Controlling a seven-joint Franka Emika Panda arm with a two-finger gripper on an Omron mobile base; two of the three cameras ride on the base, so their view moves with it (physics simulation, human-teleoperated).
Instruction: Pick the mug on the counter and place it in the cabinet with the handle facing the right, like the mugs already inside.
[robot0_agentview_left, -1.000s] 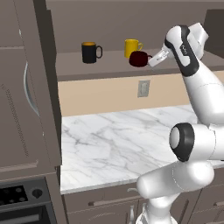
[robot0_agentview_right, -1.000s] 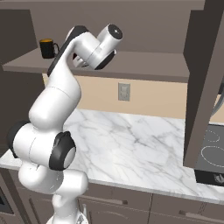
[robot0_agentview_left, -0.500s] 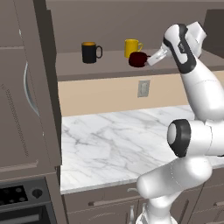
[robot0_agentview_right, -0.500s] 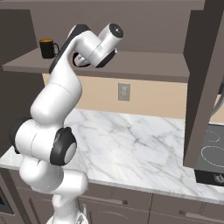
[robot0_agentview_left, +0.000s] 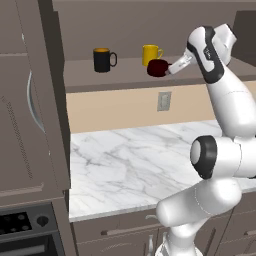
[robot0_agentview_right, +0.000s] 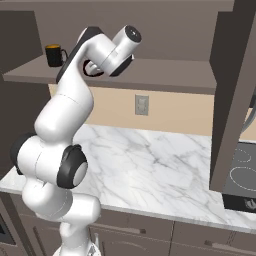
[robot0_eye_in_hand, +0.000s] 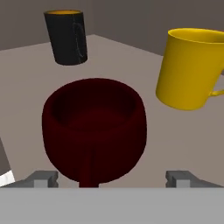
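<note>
Since a second ago: pincer now spread wide, its two tips standing off either side of the mug and gripping nothing; arm posture and mug position otherwise much as before.

Item, nearest: pincer, jaws apart, at shelf height inside the cabinet, pointed at the mug.

Item: mug, dark red, squat and rounded, upright on the cabinet shelf, free of the tips. Handle turned toward the camera on the hand, which by the left base view is roughly toward the room's right. Judged rigid, light, glazed and likely slick; would chip if knocked. Best hold, if needed again, is across the round body just below the rim, or on the handle loop.

Item: yellow mug, just beside the dark red one and slightly behind it, handle to the right. Nearest obstacle; a sideways withdrawal could brush it.

Item: black mug, orange inside, farther along the shelf, well apart.

Item: white marble surface below, with a wall socket above it.

Item: cabinet door, open, on the right.
</note>
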